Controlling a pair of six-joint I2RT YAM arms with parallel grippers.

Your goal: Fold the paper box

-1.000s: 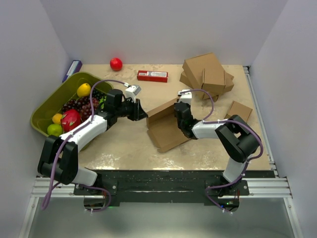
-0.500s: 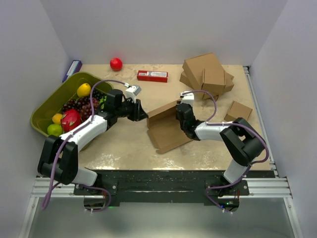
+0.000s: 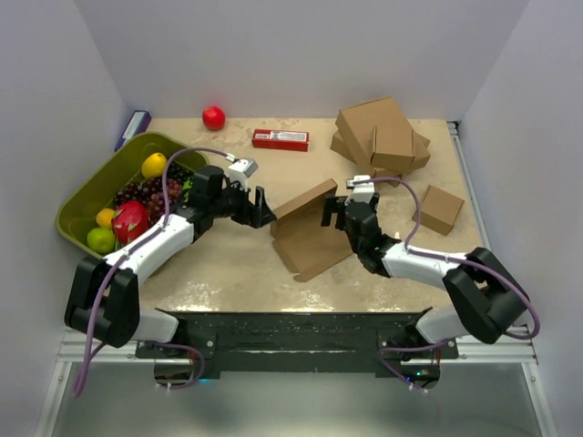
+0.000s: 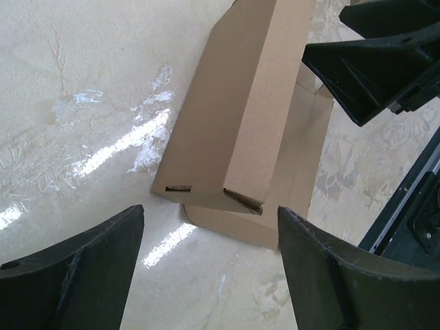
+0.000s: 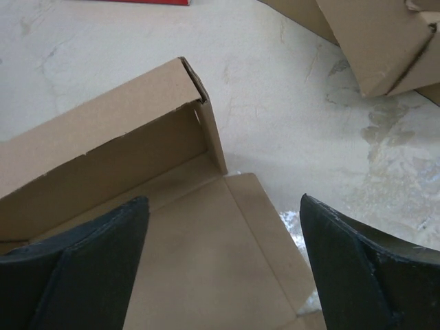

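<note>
**Paper box** (image 3: 314, 248): brown corrugated sheet, partly folded, at mid-table (image 3: 228, 264) between the two grippers. The base panel lies flat. The long far wall stands up and leans over the base. In the left wrist view the box (image 4: 234, 117) shows a raised wall with two slots at its near end, and the flat panel sticks out beneath. In the right wrist view the box (image 5: 206, 261) shows a wall end standing at the panel's far corner.

**Left gripper** (image 3: 264, 209): jaws spread wide, nothing between them. It points at the box's left end, just beside it. In its own view the gripper (image 4: 210, 210) frames the box's near corner from above, and no contact is visible.

**Right gripper** (image 3: 331, 212): jaws spread wide and holding nothing. It sits at the box's right end, over the edge of the base panel. In its own view the gripper (image 5: 223, 199) has a finger on either side of the panel. I cannot tell whether it touches.

**Other items**
- Green tub (image 3: 86, 193) at the left edge, holding fruit, including grapes (image 3: 150, 193) and a lemon (image 3: 154, 165).
- Red ball (image 3: 213, 116) at the far edge.
- Red packet (image 3: 280, 139) near the far edge.
- Box pile (image 3: 378, 132) at far right.
- Small box (image 3: 441, 208) to the right, well apart from the paper box.
</note>
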